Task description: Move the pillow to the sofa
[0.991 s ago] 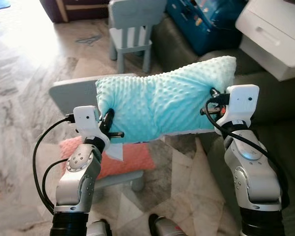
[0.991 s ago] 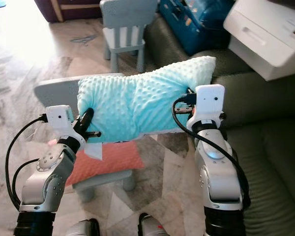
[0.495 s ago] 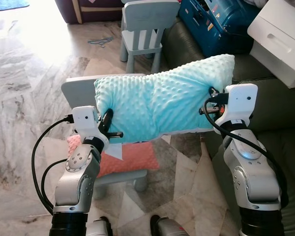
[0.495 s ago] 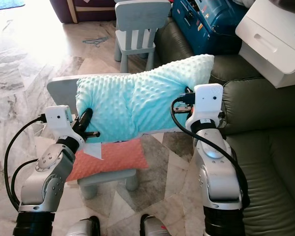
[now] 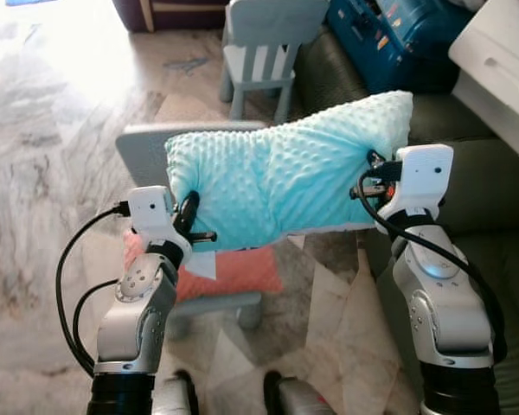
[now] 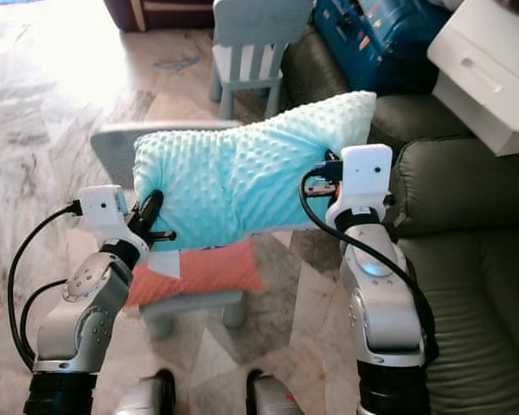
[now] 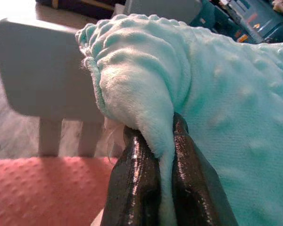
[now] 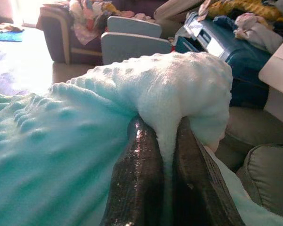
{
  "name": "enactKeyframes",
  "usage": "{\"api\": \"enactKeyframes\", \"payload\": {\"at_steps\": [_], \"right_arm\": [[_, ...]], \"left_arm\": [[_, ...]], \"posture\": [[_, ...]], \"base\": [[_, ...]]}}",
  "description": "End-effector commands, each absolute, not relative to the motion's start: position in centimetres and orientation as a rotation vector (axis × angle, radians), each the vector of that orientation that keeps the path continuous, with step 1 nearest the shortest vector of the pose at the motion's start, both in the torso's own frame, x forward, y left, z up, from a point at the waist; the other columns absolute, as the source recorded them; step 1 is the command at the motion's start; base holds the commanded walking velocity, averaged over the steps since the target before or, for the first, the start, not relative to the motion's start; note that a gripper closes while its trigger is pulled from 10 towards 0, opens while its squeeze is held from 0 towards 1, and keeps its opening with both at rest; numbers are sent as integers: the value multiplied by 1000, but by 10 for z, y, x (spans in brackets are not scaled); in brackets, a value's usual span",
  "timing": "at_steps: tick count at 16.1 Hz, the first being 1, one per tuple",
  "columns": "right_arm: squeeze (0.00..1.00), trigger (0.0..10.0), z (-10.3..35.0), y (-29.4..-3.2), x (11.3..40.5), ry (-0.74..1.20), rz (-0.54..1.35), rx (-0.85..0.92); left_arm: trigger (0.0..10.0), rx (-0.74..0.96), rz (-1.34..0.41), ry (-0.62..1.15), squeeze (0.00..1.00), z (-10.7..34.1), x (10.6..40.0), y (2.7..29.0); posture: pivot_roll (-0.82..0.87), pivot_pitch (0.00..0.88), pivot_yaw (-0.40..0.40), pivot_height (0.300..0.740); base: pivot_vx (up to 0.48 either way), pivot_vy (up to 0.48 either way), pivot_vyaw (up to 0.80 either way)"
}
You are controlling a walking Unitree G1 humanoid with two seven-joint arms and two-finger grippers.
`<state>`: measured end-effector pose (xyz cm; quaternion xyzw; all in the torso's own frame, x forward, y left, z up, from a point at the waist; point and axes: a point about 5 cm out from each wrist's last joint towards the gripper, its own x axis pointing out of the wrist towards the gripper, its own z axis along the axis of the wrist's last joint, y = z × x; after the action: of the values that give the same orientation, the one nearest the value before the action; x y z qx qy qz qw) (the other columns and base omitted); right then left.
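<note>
Teal pillow (image 5: 285,177) held aloft, left gripper (image 7: 153,155) and right gripper (image 8: 162,155) jaws each pinching an end, no legible writing

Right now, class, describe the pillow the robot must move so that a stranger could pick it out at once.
Start at the grey child's chair beside the green sofa. Above it, the left gripper and right gripper pinch the ends of the turquoise pillow. Its bumpy turquoise fabric sets it apart from the coral cushion on the seat below.
</note>
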<state>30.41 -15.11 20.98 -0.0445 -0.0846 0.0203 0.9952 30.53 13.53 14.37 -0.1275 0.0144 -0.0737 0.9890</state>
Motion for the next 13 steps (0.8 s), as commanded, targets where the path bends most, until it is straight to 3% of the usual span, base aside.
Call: {"api": "enactKeyframes", "payload": {"at_steps": [1,13], "right_arm": [[0,10000,213,-152,303,-188,38,-84],[0,10000,212,-151,303,-186,34,-76]], "left_arm": [[10000,-256,-150,48,0,140,305,133],[10000,-263,-142,58,0,139,306,135]], "posture": [[-111,222,-67,740],[-114,224,-63,740]], "base": [[-375,0,0],[-375,0,0]]}}
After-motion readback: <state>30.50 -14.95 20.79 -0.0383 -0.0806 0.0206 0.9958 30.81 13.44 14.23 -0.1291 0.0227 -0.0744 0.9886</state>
